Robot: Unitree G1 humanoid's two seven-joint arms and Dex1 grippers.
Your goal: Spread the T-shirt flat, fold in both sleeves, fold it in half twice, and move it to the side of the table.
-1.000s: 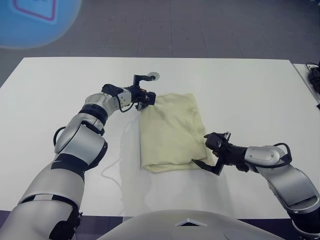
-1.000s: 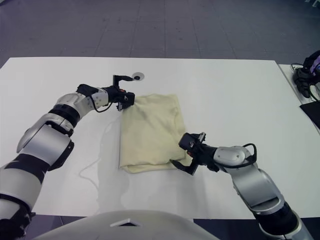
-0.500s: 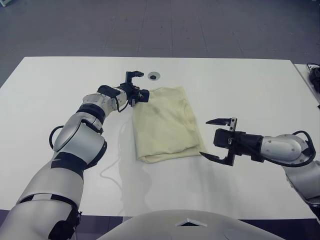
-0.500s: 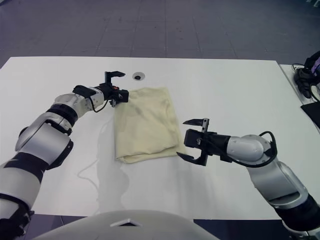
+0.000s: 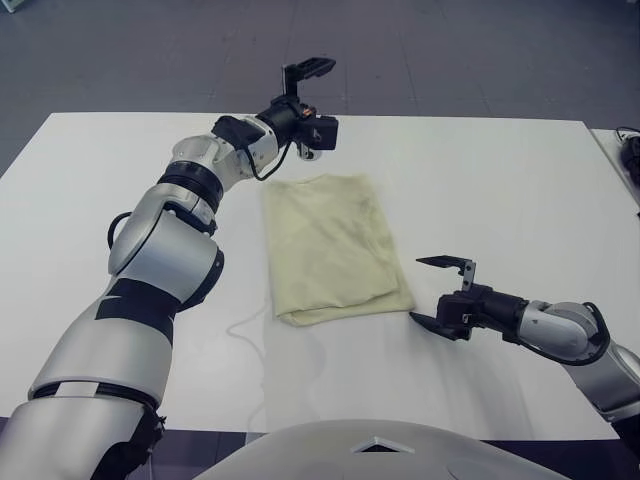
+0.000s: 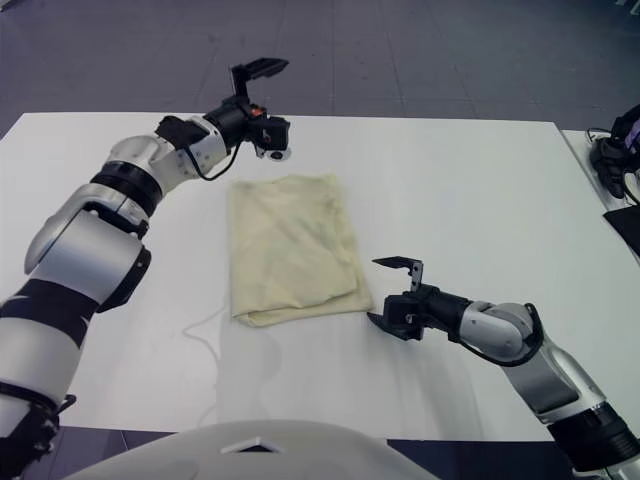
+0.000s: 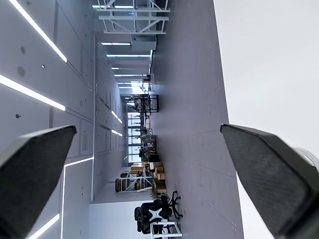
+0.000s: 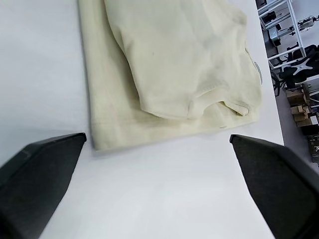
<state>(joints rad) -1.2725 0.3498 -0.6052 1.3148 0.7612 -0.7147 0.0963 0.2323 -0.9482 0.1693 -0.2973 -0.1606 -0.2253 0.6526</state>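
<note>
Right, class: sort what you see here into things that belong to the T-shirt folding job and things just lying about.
Job: T-shirt, folded; table; left gripper, jaws open; right gripper, jaws open.
Lying about: disc set in the table; black gear beyond the table's right edge.

round grommet point(image 6: 277, 154): near far edge | dark gear point(image 6: 615, 150): far right | office chairs point(image 7: 157, 217): background hall

Large lab hall: ceiling strip lights point(image 7: 30, 92), racks point(image 7: 144, 102), office chairs point(image 7: 159, 217); white table point(image 5: 520, 170).
</note>
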